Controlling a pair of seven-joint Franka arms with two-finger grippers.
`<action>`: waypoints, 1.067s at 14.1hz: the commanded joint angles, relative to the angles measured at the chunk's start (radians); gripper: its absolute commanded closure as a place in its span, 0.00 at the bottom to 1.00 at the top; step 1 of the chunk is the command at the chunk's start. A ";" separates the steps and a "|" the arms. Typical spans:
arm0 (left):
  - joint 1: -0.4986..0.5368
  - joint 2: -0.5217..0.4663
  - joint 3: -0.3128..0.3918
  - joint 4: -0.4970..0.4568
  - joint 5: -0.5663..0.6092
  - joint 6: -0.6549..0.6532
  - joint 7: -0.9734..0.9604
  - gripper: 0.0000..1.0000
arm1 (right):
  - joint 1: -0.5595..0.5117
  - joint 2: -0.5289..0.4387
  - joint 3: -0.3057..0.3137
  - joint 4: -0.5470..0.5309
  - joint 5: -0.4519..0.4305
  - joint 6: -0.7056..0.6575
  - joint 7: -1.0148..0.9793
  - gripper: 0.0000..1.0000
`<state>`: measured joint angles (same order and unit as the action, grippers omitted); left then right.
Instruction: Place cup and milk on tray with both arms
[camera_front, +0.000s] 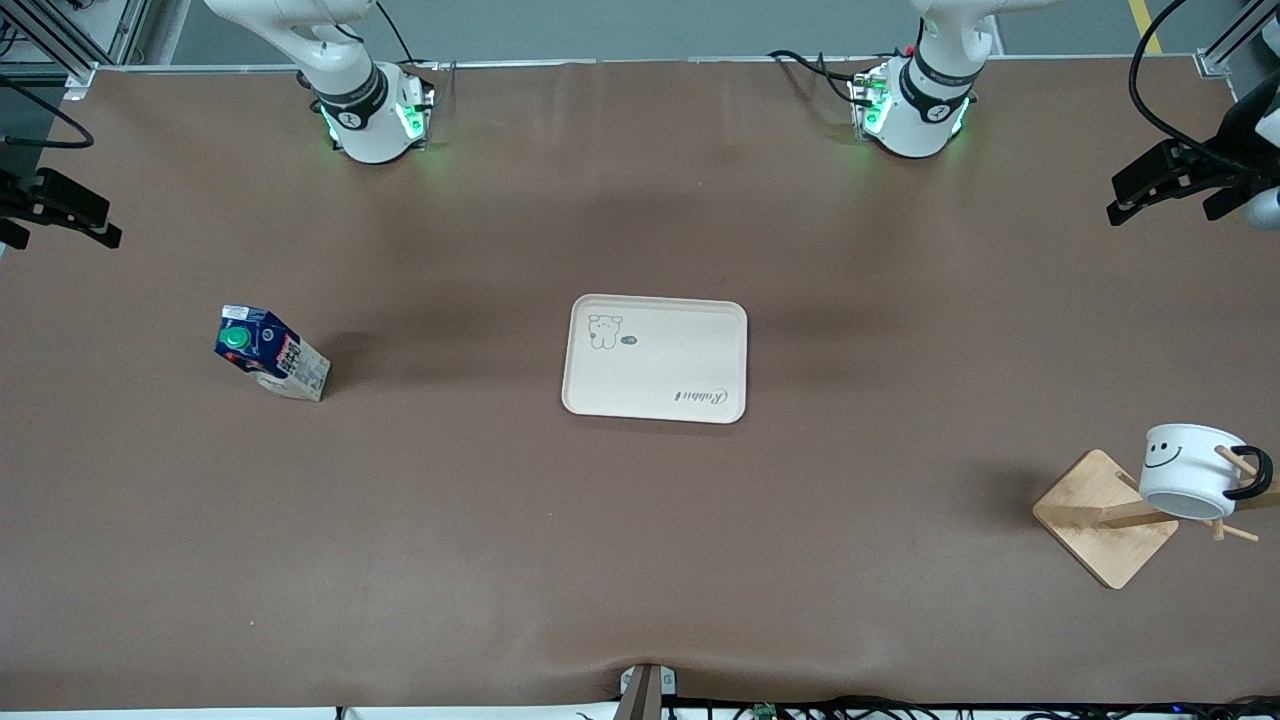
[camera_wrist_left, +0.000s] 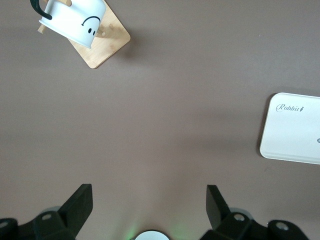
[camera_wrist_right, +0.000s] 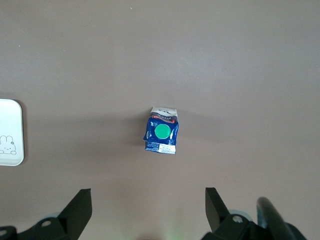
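The cream tray (camera_front: 655, 375) lies bare at the table's middle; its edge shows in both wrist views (camera_wrist_left: 295, 135) (camera_wrist_right: 9, 120). The milk (camera_front: 270, 355) stands on the table toward the right arm's end, green cap up (camera_wrist_right: 161, 131). The cup (camera_front: 1185, 470) hangs tilted on a peg of a wooden rack toward the left arm's end (camera_wrist_left: 75, 20). My left gripper (camera_wrist_left: 149, 192) is open and empty, high over bare table (camera_front: 1150, 190). My right gripper (camera_wrist_right: 148, 196) (camera_front: 70, 215) is open and empty, high over bare table near the milk.
The rack's square wooden base (camera_front: 1100, 520) stands near the front corner at the left arm's end. The arms' bases (camera_front: 375, 120) (camera_front: 910, 110) with green lights stand along the table's back edge. Brown table surface lies between tray, milk and rack.
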<state>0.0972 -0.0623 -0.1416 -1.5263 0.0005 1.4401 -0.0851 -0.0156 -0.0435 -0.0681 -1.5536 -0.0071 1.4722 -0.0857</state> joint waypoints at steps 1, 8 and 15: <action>0.007 0.021 -0.001 0.023 -0.004 -0.004 -0.008 0.00 | -0.015 0.016 0.008 0.017 0.003 -0.010 0.008 0.00; 0.027 0.019 -0.010 -0.037 -0.002 0.114 -0.183 0.00 | -0.015 0.027 0.008 0.017 0.001 -0.010 0.008 0.00; 0.022 0.021 -0.013 -0.144 -0.004 0.281 -0.340 0.00 | -0.014 0.037 0.008 0.017 -0.002 -0.010 0.006 0.00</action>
<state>0.1218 -0.0307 -0.1507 -1.6322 0.0006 1.6772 -0.3699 -0.0159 -0.0185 -0.0685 -1.5536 -0.0071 1.4723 -0.0856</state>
